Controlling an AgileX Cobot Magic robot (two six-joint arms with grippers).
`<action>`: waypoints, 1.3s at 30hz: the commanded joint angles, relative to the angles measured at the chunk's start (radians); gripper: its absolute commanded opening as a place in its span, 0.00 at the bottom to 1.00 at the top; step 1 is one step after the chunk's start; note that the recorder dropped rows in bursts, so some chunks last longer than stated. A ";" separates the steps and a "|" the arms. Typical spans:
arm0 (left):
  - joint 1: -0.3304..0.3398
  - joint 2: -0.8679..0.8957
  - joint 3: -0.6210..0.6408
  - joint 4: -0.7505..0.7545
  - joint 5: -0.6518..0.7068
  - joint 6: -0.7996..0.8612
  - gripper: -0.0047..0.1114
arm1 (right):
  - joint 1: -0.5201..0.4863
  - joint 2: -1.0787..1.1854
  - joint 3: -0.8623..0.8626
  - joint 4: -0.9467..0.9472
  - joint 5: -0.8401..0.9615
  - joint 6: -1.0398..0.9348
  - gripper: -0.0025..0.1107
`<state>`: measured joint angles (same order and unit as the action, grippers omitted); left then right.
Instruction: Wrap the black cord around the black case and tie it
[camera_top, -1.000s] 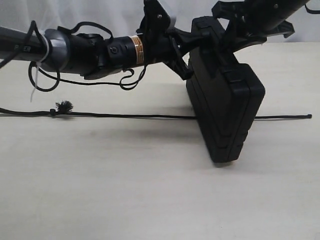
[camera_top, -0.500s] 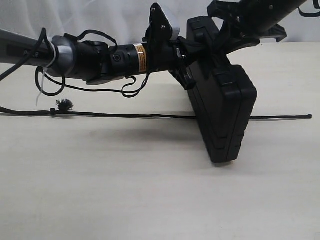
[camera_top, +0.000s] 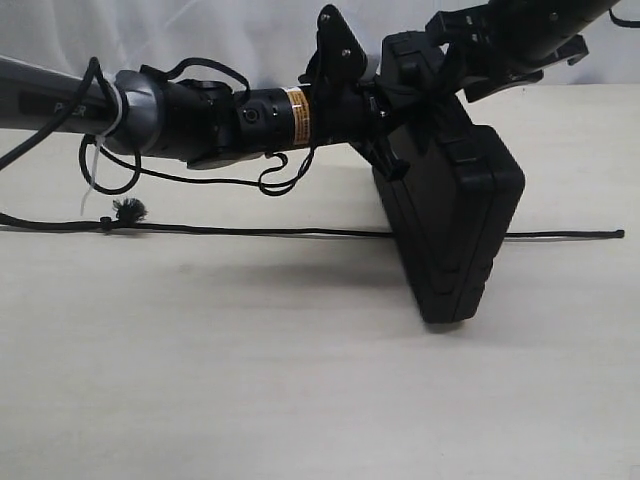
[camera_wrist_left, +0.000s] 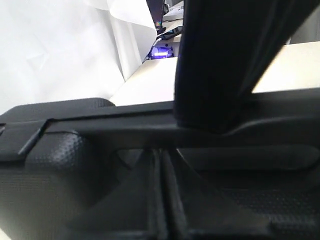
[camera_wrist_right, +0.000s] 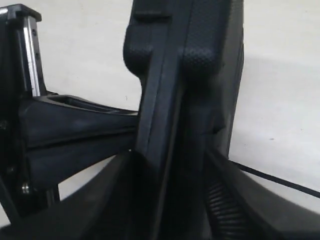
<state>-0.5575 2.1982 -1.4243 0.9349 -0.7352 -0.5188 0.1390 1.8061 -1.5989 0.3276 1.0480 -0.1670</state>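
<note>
The black case (camera_top: 450, 230) stands on end, tilted, its upper end between the jaws of the right gripper and its lower end down at the table (camera_top: 300, 400); whether that end touches the surface cannot be told. The black cord (camera_top: 260, 232) lies in a nearly straight line across the table, well below both sets of jaws. It runs out of sight at the case and shows again on the far side, and its knot with the frayed tuft (camera_top: 127, 212) lies far out under the left arm.

The left gripper (camera_top: 385, 115) reaches in level from the side and is shut and only presses against the case's upper edge. The right gripper (camera_top: 455, 55) comes down from above and straddles the same end from the other side.

Only the exterior view shows the whole cord, the tuft and the case's lean. The left wrist view shows none of the cord. It is filled by the case's grained shell and rim (camera_wrist_left: 60, 165), with one dark finger (camera_wrist_left: 215, 65) pressed across the rim and the left gripper's shut fingers in front of the case. The right wrist view shows the case (camera_wrist_right: 190, 75) edge-on, between that gripper's two fingers (camera_wrist_right: 235, 205). It also shows the left gripper's finger (camera_wrist_right: 75, 130) meeting the case's side, and a short run of cord (camera_wrist_right: 270, 180) on the table beyond the jaws
</note>
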 joint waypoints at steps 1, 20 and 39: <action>-0.001 0.007 0.004 0.032 0.055 -0.009 0.04 | -0.011 0.028 -0.026 -0.115 0.015 -0.001 0.39; -0.001 0.007 0.004 0.047 0.107 -0.027 0.04 | -0.010 0.000 -0.052 0.102 0.019 -0.159 0.39; -0.037 0.007 0.004 0.047 0.120 -0.031 0.04 | 0.027 0.014 -0.052 -0.037 0.078 -0.057 0.37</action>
<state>-0.5746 2.1880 -1.4285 0.9397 -0.6791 -0.5478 0.1659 1.8094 -1.6530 0.3035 1.0983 -0.2207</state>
